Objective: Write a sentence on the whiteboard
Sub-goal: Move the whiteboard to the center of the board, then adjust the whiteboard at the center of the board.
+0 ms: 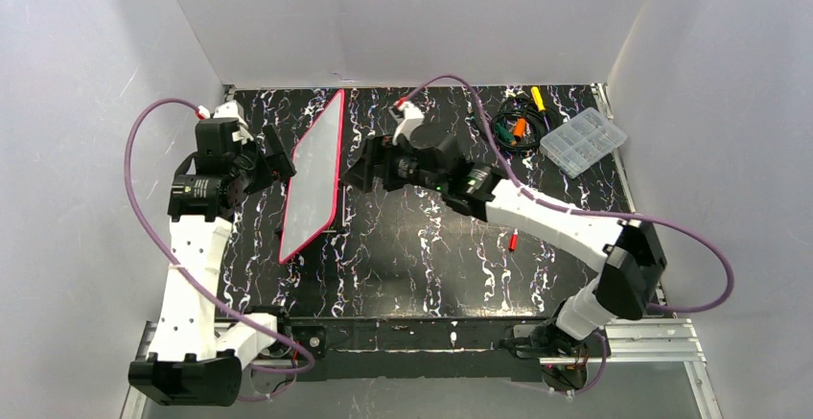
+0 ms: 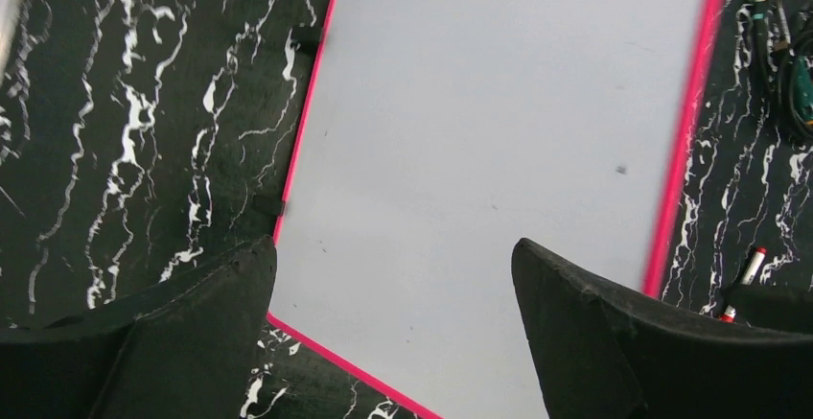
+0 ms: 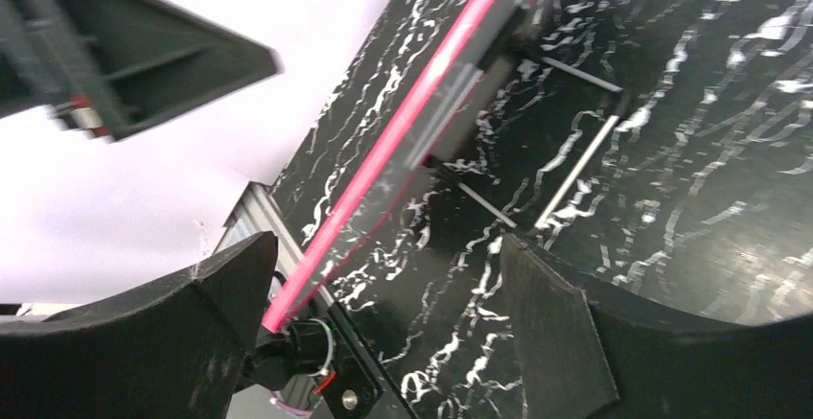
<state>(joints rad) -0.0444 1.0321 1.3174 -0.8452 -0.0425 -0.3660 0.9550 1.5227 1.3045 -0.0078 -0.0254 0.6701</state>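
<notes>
- Furthest left, the left gripper faces the whiteboard from just beside its left side. The overhead view is too small to show how far its jaws are parted.
- Its own wrist camera settles that: the left gripper has both black fingers spread wide at the bottom corners of the picture. Nothing is between them, and they are apart from the board.
- That camera shows the board's front. The whiteboard is plain white inside a pink-red rim, with one small dark speck toward its right edge.
- From above, the board stands left of centre on the black marbled table. It is propped steeply on edge between the two grippers, so it reads as a thin slanted sliver.
- The right wrist camera alone sees its back side. There the whiteboard appears nearly edge-on as a pink line, with thin metal support rods running from it to the table.
- The right gripper sits just right of the board, close to its back. In its own view the right gripper has its fingers far apart and grips nothing.
- Further right, a red marker lies alone on the table, well apart from the board. The left wrist view catches the same marker at its right edge.
- Far right at the back, a tangle of cables and tools lies beside a clear compartment box. Only the overhead view shows the box.
</notes>
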